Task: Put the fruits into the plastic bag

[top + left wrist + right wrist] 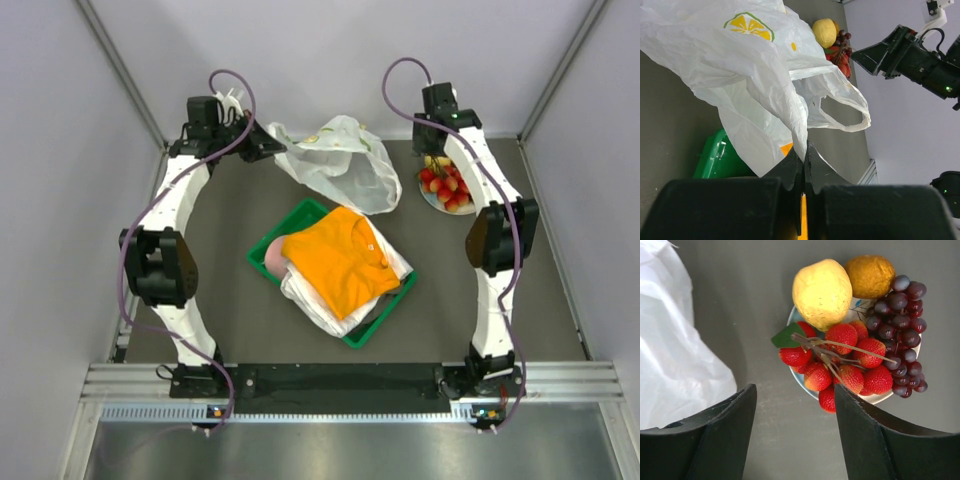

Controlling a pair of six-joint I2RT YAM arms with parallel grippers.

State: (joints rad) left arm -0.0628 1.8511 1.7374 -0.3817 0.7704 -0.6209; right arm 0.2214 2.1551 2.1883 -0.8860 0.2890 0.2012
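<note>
Plastic bag point(755, 65) thin, crinkly, translucent; tray point(715, 159) glossy green (probably plastic); tabletop point(740, 290) matt.

Mixed fruits point(850, 340) piled far right, crinkly white plastic bag point(340, 165) crumpled beside them

The fruits point(445, 185) lie on a plate point(879, 399), right of the plastic bag point(340, 165), behind the tray point(372, 332)

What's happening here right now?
The left gripper is shut on the plastic bag, pinching its edge at the back of the table. The right gripper hovers open over the fruits on the plate; none is gripped yet. A green tray of folded clothes lies mid-table.
</note>
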